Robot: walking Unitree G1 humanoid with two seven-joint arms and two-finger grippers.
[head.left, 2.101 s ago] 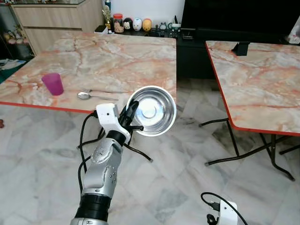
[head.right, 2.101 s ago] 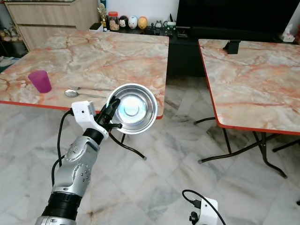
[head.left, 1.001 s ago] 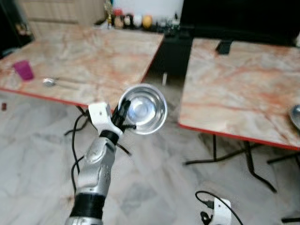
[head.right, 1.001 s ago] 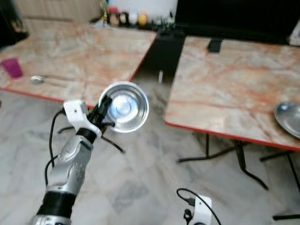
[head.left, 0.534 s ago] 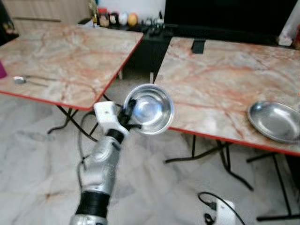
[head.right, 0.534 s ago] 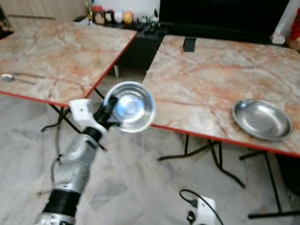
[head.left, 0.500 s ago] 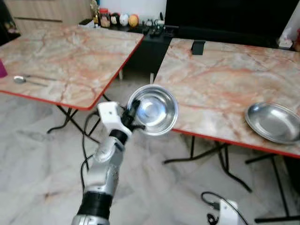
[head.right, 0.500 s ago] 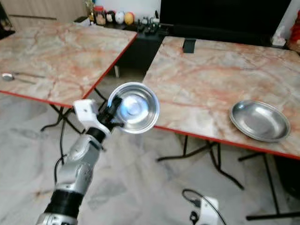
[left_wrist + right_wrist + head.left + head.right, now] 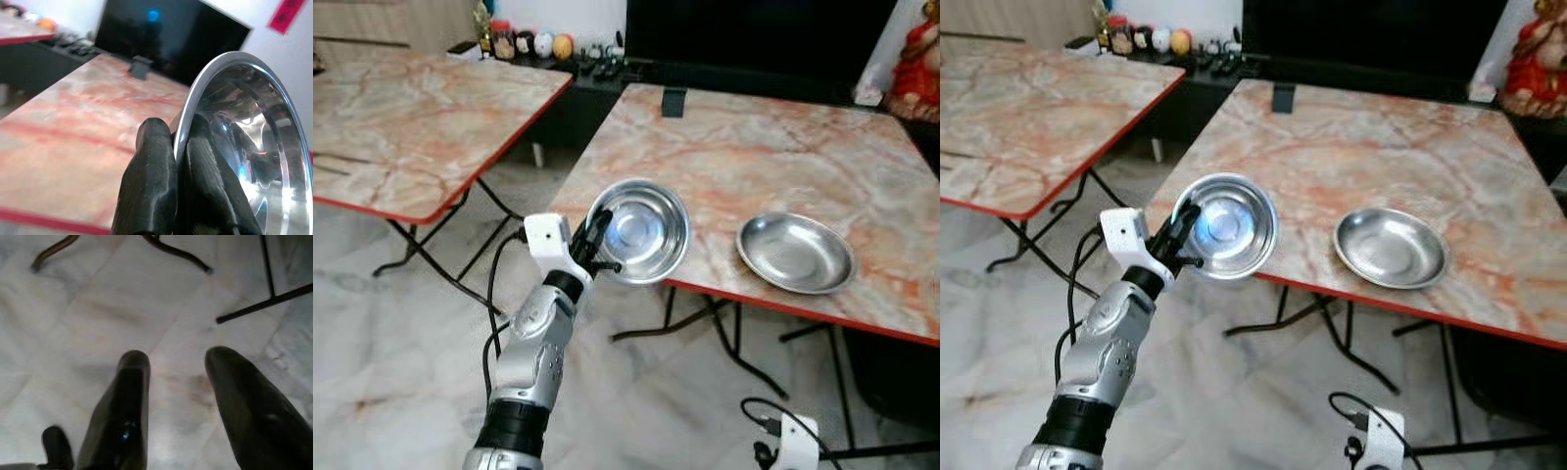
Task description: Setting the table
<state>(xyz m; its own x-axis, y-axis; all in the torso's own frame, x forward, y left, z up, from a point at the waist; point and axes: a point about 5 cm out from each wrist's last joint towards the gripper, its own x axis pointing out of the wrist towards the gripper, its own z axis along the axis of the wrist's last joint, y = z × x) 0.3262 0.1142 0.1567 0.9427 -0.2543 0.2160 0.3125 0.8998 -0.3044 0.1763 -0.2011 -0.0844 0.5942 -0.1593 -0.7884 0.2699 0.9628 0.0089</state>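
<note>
Shiny steel bowl (image 9: 639,230) tilted, steel plate (image 9: 795,254) flat on table (image 9: 744,157)

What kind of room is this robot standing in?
Probably a home living or dining room: folding marble-look tables on a tiled floor, a big dark television on a low cabinet, and small ornaments beside it.

Two pink marble-patterned, red-edged folding tables (image 9: 773,147). Two round shiny steel dishes: a deep bowl (image 9: 639,231) at that table's near edge, a shallow plate (image 9: 795,254) on it. One red figurine (image 9: 913,61) beyond.
</note>
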